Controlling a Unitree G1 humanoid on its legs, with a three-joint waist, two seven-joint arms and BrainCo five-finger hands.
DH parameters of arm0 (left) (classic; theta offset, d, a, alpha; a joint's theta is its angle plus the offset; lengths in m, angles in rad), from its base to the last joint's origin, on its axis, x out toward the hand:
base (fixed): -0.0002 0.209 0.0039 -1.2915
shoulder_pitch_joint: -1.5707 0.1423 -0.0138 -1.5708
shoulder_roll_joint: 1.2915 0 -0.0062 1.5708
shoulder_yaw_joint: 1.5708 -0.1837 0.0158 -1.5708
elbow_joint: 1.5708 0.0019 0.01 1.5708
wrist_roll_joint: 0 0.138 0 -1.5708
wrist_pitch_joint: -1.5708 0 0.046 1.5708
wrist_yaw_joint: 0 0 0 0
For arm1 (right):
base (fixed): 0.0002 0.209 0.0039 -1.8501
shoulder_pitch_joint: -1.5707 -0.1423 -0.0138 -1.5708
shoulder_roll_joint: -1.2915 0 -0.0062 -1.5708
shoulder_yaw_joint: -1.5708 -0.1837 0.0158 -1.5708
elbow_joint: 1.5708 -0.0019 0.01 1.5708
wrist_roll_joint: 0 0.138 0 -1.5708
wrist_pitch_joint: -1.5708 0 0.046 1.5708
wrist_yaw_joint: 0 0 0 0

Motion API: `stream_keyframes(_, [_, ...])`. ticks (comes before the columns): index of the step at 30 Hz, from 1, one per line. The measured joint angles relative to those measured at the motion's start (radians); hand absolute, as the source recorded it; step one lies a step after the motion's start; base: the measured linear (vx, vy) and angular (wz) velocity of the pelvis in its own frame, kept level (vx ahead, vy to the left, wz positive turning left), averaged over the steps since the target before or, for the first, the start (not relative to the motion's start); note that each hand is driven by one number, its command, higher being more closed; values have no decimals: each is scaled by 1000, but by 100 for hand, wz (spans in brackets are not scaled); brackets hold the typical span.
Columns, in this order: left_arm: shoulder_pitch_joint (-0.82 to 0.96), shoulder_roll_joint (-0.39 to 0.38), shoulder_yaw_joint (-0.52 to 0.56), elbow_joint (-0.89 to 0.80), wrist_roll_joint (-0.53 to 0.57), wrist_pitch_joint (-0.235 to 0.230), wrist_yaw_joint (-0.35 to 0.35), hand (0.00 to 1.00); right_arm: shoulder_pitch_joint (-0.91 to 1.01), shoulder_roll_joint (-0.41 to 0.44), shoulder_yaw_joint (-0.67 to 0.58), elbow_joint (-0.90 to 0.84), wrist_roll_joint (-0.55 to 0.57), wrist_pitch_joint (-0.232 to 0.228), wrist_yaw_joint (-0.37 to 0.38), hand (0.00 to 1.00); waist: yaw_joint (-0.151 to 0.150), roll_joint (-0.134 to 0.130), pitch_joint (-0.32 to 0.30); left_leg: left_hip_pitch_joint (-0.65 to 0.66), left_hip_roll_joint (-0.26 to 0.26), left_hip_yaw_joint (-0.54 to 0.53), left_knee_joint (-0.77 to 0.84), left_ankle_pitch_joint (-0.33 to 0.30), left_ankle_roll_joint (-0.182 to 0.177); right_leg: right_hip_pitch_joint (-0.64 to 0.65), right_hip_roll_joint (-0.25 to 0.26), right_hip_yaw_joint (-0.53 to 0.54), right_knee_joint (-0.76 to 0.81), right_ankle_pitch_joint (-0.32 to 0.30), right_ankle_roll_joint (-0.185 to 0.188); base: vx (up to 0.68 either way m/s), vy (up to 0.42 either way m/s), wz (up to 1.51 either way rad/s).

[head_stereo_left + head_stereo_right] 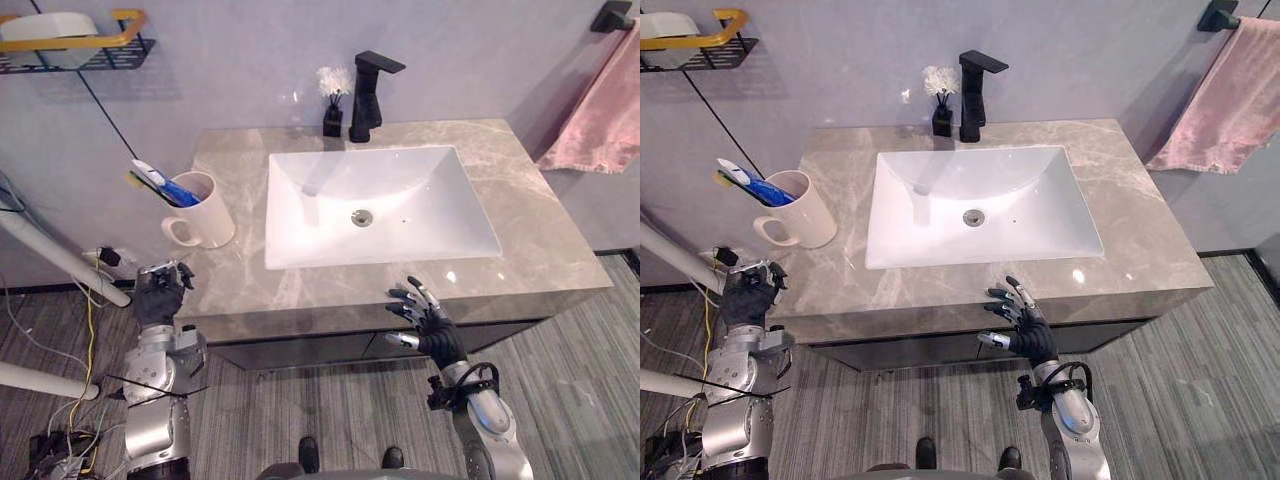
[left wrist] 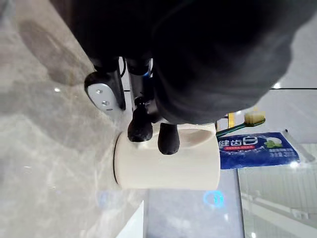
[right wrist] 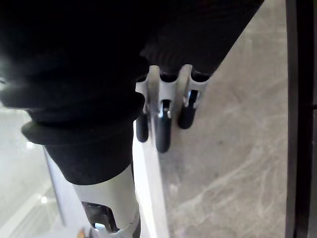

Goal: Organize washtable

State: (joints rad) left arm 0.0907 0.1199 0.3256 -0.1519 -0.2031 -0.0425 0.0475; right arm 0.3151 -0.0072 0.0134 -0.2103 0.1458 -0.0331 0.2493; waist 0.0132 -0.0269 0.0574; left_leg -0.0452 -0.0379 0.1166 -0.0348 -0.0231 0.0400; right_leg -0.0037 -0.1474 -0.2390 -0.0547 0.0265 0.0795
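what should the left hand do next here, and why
Probably ease the left hand forward toward the cup. It stands on the counter just ahead of that hand, apart from it, holding a toothbrush and toothpaste, and the left wrist view faces it. The right hand is open at the front edge, farther away.
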Motion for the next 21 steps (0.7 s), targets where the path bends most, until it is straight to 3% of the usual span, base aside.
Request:
stream_keyframes(12, [-75, 14, 31, 35, 1, 0, 2, 100, 9, -1, -8, -1, 0, 4, -17, 0, 1, -17, 26, -25, 10, 39, -1, -1, 0, -39, 7, 42, 0, 27, 3, -17, -2, -11])
stream_keyframes(21, [-132, 82, 39, 46, 1, -7, 21, 100, -3, 0, -7, -33, 0, -9, -27, 0, 3, -23, 72, -44, 23, 77, 2, -5, 6, -75, 20, 57, -2, 65, -2, -19, 6, -13])
